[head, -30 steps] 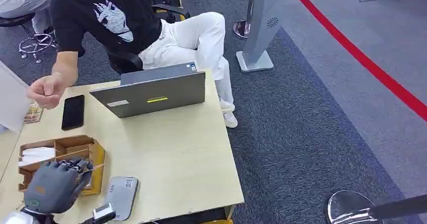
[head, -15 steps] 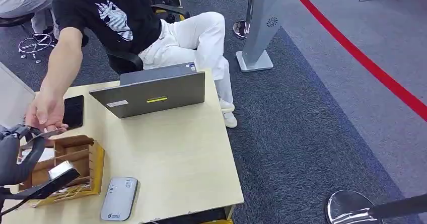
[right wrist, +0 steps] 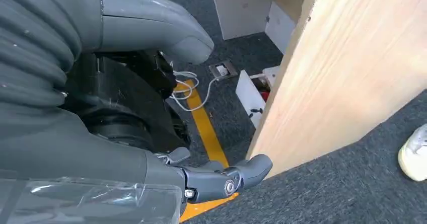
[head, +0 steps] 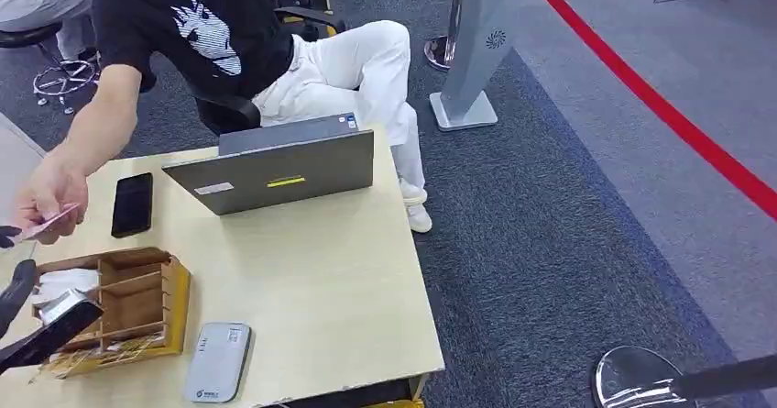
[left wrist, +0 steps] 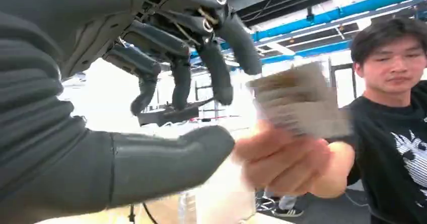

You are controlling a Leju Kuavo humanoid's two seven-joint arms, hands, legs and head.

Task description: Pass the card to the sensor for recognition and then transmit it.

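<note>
Person's hand [left wrist: 282,158] holds card [left wrist: 299,100]; left hand [left wrist: 166,83] spread, empty (right unclear).

Setting: office or exhibition-hall demo area. Grey carpet tiles [head: 568,243] crossed by a red barrier belt [head: 660,105]; light wooden desk [head: 321,289] carrying a laptop [head: 284,170] and phone [head: 133,204]; person on a swivel chair [head: 229,110]; blue ceiling pipes [left wrist: 332,15].

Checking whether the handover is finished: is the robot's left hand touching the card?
Apart. In the left wrist view the card sits pinched in the person's hand, with open background between it and the left hand.
</note>
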